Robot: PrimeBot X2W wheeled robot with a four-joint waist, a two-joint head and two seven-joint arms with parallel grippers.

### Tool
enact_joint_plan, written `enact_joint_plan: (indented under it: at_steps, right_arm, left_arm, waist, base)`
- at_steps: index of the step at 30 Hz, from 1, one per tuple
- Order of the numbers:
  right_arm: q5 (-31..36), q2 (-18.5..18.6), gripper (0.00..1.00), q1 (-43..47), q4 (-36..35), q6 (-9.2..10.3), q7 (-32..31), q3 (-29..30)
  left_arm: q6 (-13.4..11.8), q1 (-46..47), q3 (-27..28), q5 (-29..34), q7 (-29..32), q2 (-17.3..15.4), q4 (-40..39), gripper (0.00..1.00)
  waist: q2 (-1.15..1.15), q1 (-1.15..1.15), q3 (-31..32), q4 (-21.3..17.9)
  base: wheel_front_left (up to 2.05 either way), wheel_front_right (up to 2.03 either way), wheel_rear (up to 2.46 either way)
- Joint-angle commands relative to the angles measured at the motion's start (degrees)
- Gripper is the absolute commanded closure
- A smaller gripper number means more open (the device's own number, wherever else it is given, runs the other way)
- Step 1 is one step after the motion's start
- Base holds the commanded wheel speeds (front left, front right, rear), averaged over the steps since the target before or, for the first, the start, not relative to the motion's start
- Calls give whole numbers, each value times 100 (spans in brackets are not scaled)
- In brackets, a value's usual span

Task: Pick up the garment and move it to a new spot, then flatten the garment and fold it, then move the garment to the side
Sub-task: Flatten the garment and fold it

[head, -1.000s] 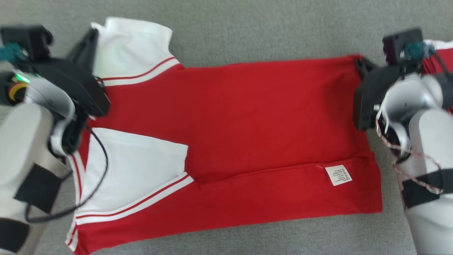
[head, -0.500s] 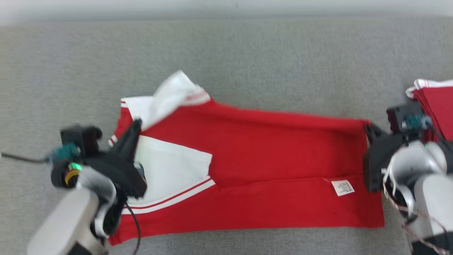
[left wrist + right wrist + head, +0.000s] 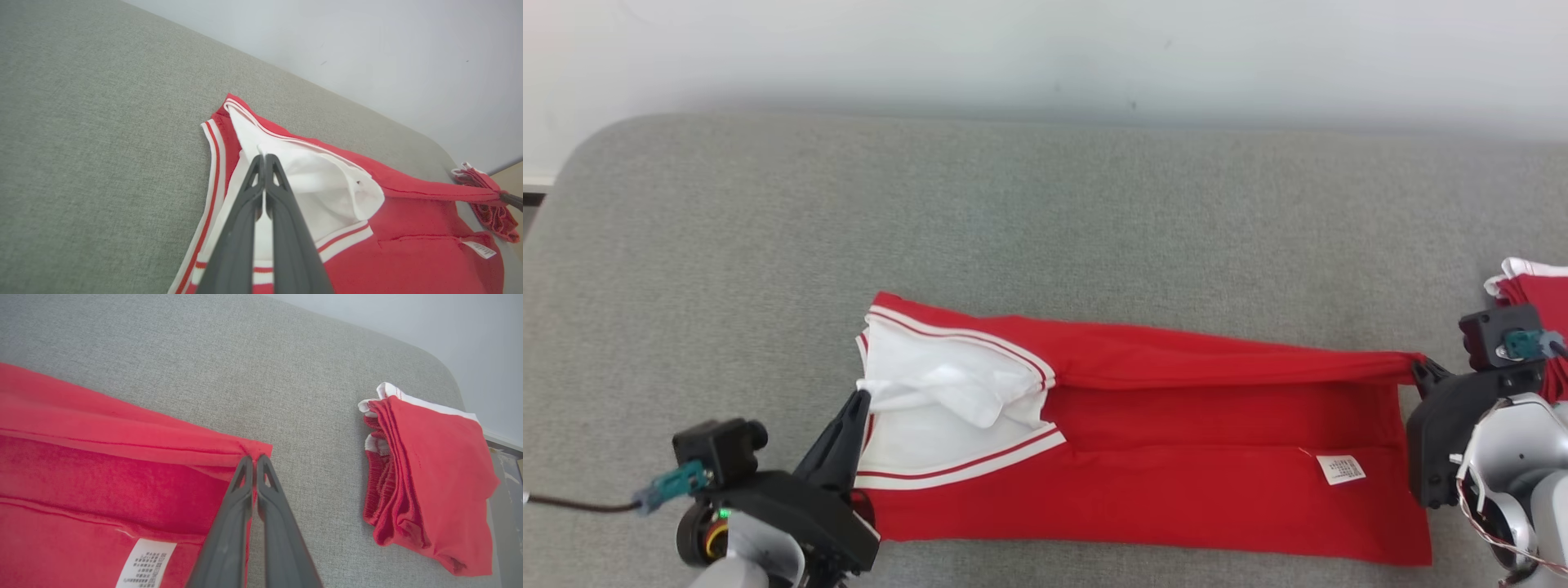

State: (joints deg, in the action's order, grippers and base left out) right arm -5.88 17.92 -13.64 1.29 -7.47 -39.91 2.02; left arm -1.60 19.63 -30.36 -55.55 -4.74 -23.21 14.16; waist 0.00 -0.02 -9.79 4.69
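The shirt (image 3: 1176, 498) lies lengthwise on the grey padded surface (image 3: 1045, 204), 1 long side already folded in; the left gripper (image 3: 263, 157) pinches the white sleeve (image 3: 327, 183); the right gripper (image 3: 254, 458) pinches the hem corner (image 3: 259, 449); the far edge is raised; folding looks about midway, and moving the shirt aside remains.

Grey bench (image 3: 1045, 204) lies bare beyond the garment (image 3: 1176, 490) and to its left; a folded red stack (image 3: 429, 486) (near the right edge) blocks that side.
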Motion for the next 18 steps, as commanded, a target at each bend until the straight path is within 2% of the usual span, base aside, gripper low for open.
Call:
enact_joint_plan:
  at_steps: [1, 7, 18]
  right_arm:
    - [3, -17, 100, 83, -11, -4, -23, 45]
    - [-17, 6, 100, 293, -17, -4, -116, 98]
    - [-2, 502, 100, 543, 68, -4, -305, -343]
  left_arm:
    - [-29, -129, 40, -41, -46, 30, -53, 100]
    - [-128, -583, 123, -247, -104, 2, -338, 100]
    - [-220, -1072, 14, -314, -47, -43, -340, 100]
  waist:
    - [0, 2, 123, 93]
    - [0, 2, 287, 119]
    - [0, 2, 388, 88]
  base:
    - [0, 0, 0]
    - [0, 0, 0]
    - [0, 0, 0]
